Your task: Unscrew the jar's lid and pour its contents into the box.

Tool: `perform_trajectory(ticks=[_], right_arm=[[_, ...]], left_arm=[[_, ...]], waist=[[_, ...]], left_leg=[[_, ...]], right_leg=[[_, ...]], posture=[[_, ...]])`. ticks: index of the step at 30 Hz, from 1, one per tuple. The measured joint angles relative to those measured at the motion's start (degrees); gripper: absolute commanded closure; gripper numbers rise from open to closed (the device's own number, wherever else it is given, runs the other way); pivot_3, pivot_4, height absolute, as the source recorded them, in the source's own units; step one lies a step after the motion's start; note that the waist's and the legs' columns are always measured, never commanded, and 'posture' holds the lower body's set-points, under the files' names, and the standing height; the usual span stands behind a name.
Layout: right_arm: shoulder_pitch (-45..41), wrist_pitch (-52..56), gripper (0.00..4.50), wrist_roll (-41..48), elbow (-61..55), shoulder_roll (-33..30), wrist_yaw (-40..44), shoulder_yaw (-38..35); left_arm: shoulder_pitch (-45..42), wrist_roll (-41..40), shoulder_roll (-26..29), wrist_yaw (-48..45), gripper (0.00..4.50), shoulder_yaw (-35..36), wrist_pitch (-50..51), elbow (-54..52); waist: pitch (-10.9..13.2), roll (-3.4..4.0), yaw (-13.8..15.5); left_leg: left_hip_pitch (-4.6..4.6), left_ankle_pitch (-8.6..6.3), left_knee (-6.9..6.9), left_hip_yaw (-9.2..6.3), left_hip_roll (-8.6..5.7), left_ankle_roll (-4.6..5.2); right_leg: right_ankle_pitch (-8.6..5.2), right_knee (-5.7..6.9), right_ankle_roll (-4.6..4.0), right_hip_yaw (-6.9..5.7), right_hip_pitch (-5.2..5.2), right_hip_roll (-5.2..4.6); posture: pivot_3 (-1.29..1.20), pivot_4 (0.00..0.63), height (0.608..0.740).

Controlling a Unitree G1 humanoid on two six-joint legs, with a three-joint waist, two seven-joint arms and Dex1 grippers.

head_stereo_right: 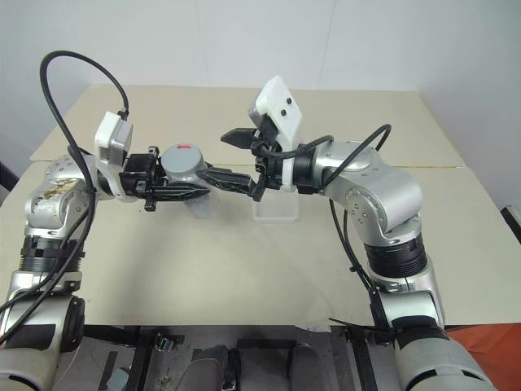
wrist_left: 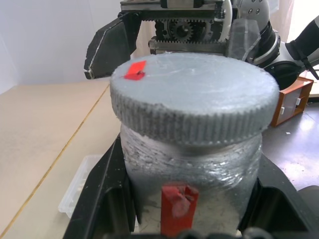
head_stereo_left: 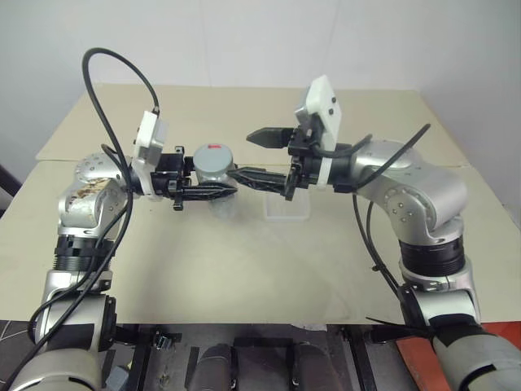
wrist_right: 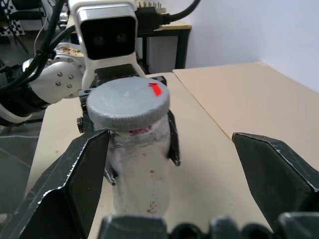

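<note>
My left gripper (head_stereo_left: 221,189) is shut on the jar (head_stereo_left: 218,202) and holds it upright above the table. Its fingers (wrist_left: 99,199) clamp the jar's cloudy wall just under the lid. A red label (wrist_left: 177,201) faces the left wrist camera. The grey ribbed lid (head_stereo_left: 213,160) sits on the jar, with a small red mark (wrist_right: 155,89) near its rim. My right gripper (head_stereo_left: 244,155) stands open and level just to the right of the lid. Its fingers (wrist_right: 75,174) are spread wider than the lid and clear of it. I cannot make out the contents. The clear box (head_stereo_left: 286,210) lies on the table under the right gripper.
The beige table (head_stereo_left: 244,269) has a seam across its far part and a front edge near me. A white wall stands behind it. An orange box (wrist_left: 290,99) sits off the table in the background.
</note>
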Motion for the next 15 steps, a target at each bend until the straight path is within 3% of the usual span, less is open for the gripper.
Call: perform_trajectory(ticks=[7, 15], right_arm=[[2.09, 0.04, 0.02, 3.57, -3.12, -2.74, 3.66, -1.33], [-1.75, 0.02, 0.02, 3.69, -4.62, 2.10, 2.36, 1.14]], left_arm=[[0.00, 0.03, 0.04, -0.52, 2.48, -0.01, 0.18, -0.35], [-0.03, 0.04, -1.86, -0.17, 2.48, -0.36, 1.03, -0.09]], waist=[[0.00, 0.00, 0.05], [0.00, 0.00, -0.10]], left_leg=[[-0.02, -0.02, 0.00, 0.00, 0.00, 0.03], [0.03, 0.01, 0.01, -0.01, 0.01, -0.01]], right_leg=[[0.00, -0.03, 0.01, 0.00, 0.00, -0.01], [0.00, -0.02, 0.00, 0.01, -0.01, 0.02]], posture=[[0.00, 0.150, 0.740], [0.00, 0.150, 0.740]])
